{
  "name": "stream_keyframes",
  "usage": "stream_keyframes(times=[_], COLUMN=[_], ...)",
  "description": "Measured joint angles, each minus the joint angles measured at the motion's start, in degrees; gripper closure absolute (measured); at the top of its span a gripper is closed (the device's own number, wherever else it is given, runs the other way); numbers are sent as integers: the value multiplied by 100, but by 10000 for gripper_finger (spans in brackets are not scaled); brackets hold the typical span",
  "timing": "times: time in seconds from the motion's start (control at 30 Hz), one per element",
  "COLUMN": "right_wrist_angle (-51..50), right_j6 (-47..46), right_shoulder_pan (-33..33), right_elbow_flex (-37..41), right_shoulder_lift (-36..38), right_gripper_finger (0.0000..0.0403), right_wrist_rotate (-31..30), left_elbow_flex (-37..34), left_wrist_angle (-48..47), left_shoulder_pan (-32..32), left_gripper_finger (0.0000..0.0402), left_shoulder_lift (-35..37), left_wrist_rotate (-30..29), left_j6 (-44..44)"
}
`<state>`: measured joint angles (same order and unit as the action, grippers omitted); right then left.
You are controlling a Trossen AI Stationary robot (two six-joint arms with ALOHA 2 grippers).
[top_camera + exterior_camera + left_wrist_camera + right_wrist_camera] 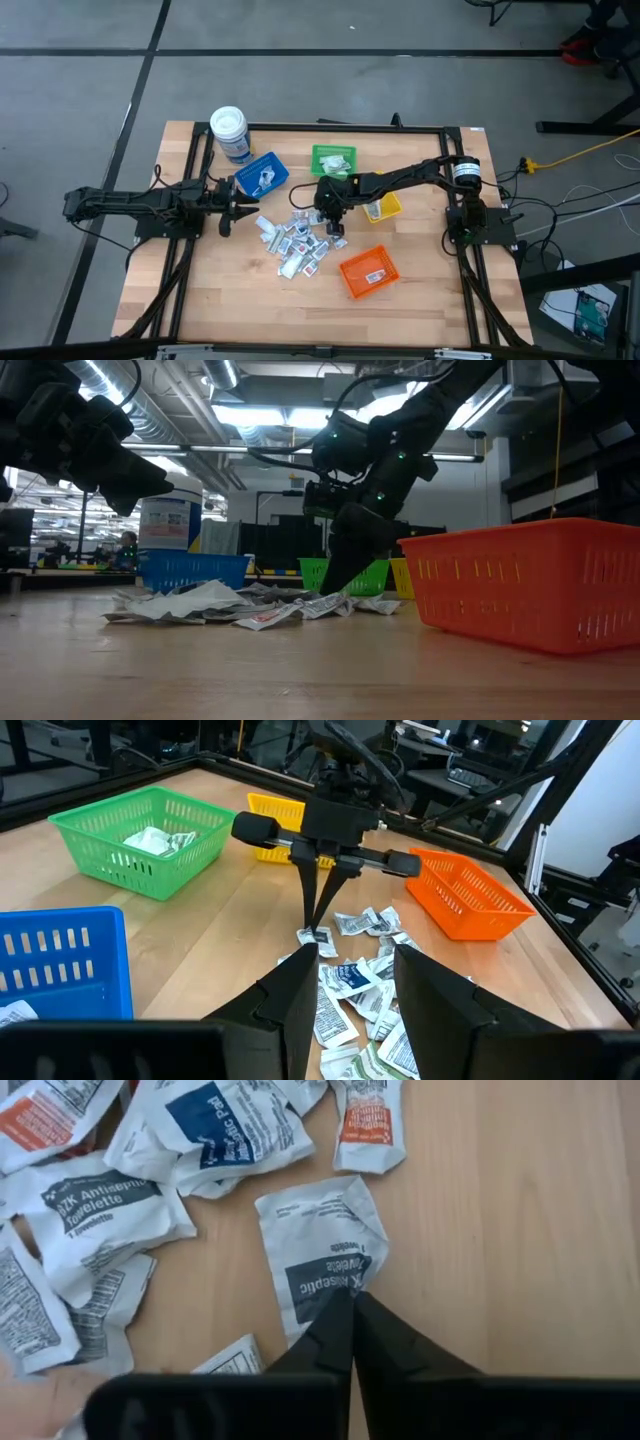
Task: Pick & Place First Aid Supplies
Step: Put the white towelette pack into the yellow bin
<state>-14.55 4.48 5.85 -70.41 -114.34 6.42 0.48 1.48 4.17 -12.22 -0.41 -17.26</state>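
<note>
The first aid supplies (295,240) lie as a loose heap of small white packets in the middle of the table, also in the left wrist view (360,980). My right gripper (333,226) reaches down at the heap's far right side. It is shut on one white antiseptic towelette packet (320,1240) that lies a little apart from the rest. My left gripper (245,208) waits open at the heap's left, above the table, its fingers (300,990) apart with nothing between them. My right gripper (352,1295) has its two fingertips closed together on the towelette packet at its dark printed label (330,1275), close to one side edge. The fingers slant down from the table's right side. The packet lies on the wood, its edge (368,1245) crumpled beside the tips.
A blue bin (262,175) and a white-lidded jar (230,132) stand at the far left. A green bin (333,160) with packets is at the far middle. A yellow bin (385,207) sits under the right arm. An orange bin (368,272) stands near right.
</note>
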Motion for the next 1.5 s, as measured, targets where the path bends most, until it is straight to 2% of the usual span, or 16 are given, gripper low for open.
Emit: stream_keyframes(times=[0.17, 0.33, 0.93, 1.3, 1.5], right_wrist_angle=[-677, -939, -1856, -3216, -3681], right_j6=[3, -17, -1666, -2658, -2863], right_shoulder_pan=[96, 234, 425, 483, 487], right_elbow_flex=[-332, -570, -778, -778, -621], right_shoulder_lift=[-11, 93, 1378, 2248, 2623], right_gripper_finger=[396, 400, 401, 401, 401], right_wrist_rotate=[-1, -54, -56, -947, -1530], left_elbow_flex=[0, -1, -1, -1, 0], left_wrist_angle=[0, 0, 2, 0, 0], left_shoulder_pan=[1, -1, -1, 1, 0], left_gripper_finger=[274, 274, 274, 274, 274], left_shoulder_lift=[-1, -1, -5, -5, -5], left_wrist_rotate=[1, 0, -2, 1, 1], left_j6=[0, 0, 0, 0, 0])
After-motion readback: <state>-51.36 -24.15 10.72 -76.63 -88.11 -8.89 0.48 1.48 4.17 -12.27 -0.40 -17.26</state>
